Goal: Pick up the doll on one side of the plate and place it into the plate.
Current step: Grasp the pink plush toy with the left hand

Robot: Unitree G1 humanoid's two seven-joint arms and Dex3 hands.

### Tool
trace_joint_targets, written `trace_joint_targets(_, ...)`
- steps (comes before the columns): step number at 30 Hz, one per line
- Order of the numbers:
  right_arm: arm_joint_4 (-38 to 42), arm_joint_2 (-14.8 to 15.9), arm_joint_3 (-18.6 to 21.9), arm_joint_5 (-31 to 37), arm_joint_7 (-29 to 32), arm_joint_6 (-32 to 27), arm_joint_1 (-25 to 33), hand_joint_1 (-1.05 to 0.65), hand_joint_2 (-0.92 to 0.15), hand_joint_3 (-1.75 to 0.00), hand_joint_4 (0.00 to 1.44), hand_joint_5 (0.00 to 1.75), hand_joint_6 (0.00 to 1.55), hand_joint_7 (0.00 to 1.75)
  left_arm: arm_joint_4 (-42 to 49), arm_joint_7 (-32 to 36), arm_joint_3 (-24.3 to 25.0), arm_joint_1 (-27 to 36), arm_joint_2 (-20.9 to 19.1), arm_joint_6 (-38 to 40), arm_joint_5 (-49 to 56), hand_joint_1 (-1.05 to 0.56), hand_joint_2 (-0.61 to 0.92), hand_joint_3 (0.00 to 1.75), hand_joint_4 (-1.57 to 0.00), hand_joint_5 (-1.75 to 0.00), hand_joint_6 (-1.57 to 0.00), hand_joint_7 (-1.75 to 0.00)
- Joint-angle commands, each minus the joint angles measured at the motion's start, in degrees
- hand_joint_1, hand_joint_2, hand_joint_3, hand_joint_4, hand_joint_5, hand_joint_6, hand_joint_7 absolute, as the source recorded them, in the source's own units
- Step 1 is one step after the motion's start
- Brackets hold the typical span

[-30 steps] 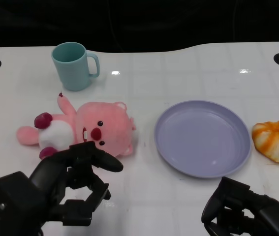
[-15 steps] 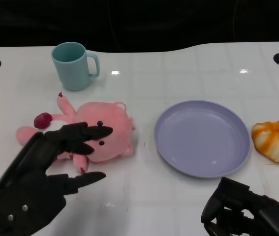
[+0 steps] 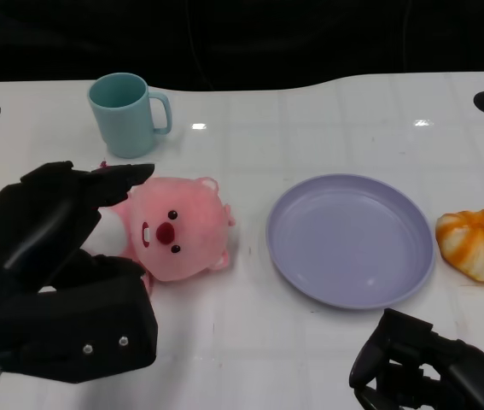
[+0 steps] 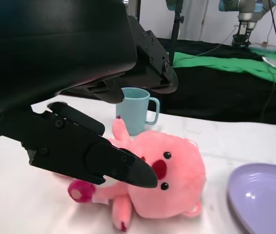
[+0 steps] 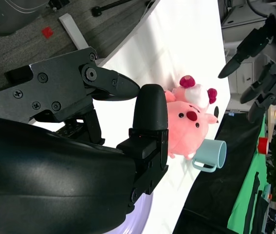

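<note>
- Bright, even overhead light; small glare spots on the white desk (image 3: 310, 128).
- Soft shadows only.
- Left hand (image 4: 55, 44) looms close, slightly blurred.

From above, the left hand (image 3: 62, 273) covers the doll's (image 3: 177, 232) body and legs. The right hand (image 3: 429, 371) is cut off by the bottom edge.

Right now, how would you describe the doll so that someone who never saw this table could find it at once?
Start at the purple plate in the middle of the white table. The doll lies beside it, on the side away from the orange bun and just in front of the teal mug. It is the only soft thing there: a pink plush animal with a red nose.
</note>
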State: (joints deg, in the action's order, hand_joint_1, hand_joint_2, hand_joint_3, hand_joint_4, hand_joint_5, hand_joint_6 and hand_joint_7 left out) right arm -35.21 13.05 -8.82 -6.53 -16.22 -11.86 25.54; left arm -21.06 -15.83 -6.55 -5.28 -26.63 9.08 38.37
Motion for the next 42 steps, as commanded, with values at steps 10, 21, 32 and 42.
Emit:
trace_joint_targets(10,-0.5,-0.1,0.2,-0.1,0.4,1.1,0.6,-0.20,-0.85,-0.66,0.66,1.75,0.43,1.69,11.5,-4.6,-7.2,-10.6,-3.1,2.4,11.6,-0.72,0.92,0.01,-0.04,-0.45,-0.24,0.00)
trace_joint_targets(21,-0.8,0.0,0.0,0.1,0.4,1.1,0.9,-0.21,-0.85,-0.66,0.66,1.75,0.43,1.69,25.3,-4.9,-13.0,-18.7,-0.8,3.6,14.1,-0.75,0.91,0.00,-0.02,-0.44,-0.22,0.00)
trace_joint_targets(32,-1.6,0.0,-0.4,0.4,0.7,0.6,1.4,-0.22,-0.85,-0.66,0.66,1.75,0.43,1.68,38.5,-2.7,-17.2,-24.8,1.4,3.0,14.3,-0.73,0.91,0.00,-0.11,-0.31,-0.23,0.00)
trace_joint_targets(42,-2.4,0.0,-0.4,-0.1,0.7,0.2,2.0,-0.22,-0.85,-0.66,0.65,1.75,0.43,1.68,52.9,2.5,-20.1,-30.3,4.3,0.9,13.6,-0.71,0.90,0.00,-0.15,-0.27,-0.26,-0.01)
